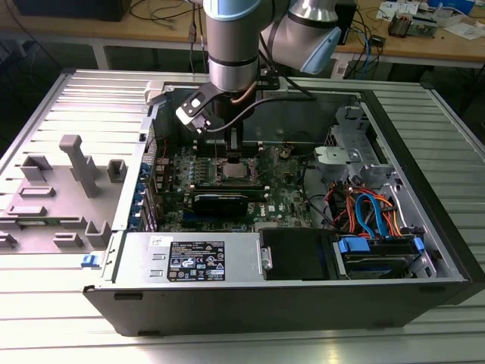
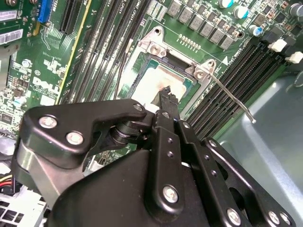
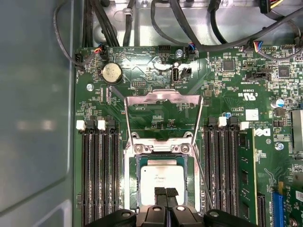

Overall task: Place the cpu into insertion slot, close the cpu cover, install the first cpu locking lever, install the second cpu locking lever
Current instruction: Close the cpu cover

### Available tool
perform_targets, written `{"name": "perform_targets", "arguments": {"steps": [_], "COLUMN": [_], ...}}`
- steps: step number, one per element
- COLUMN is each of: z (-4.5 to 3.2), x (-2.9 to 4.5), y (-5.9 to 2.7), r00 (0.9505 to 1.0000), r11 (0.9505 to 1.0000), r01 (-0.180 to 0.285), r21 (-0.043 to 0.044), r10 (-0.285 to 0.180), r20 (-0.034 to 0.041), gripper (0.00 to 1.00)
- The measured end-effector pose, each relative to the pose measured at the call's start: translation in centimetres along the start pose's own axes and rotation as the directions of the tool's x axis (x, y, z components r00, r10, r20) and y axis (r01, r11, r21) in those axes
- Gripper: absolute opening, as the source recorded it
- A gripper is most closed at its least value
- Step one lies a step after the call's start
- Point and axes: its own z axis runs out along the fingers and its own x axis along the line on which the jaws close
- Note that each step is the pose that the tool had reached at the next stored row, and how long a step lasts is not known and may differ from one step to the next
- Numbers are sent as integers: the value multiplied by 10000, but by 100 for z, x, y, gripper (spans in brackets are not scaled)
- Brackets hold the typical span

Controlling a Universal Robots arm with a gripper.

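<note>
The cpu lies flat in its socket, apparently seated. The jaws are clenched together on nothing, their tips at the cpu's edge (touching or just above, I cannot tell). The cpu cover is flipped back, leaving the opening free, and one locking lever sticks out unlatched.

Bright, even light; glare on the ribbed table.
</note>
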Motion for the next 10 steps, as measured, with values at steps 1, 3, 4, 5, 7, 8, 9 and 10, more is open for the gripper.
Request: {"name": "perform_targets", "arguments": {"steps": [1,3,4,5,7,8,9,10], "z": [-2,-9,-17,-23,-25,-25,-26,-26], "x": [1,0,3,6,6,6,6,6], "y": [0,0,0,0,1,1,1,1], "r00": [10000,10000,10000,10000,10000,10000,10000,10000], "r11": [10000,10000,10000,10000,10000,10000,10000,10000], "r01": [0,0,-1,-2,0,-2,-1,-1], "r21": [-1,1,-1,1,-1,0,0,0], "r10": [0,0,1,2,0,2,1,1], "r20": [-3,1,5,16,8,3,3,2], "gripper": [11,11,11,11,11,11,11,11]}}
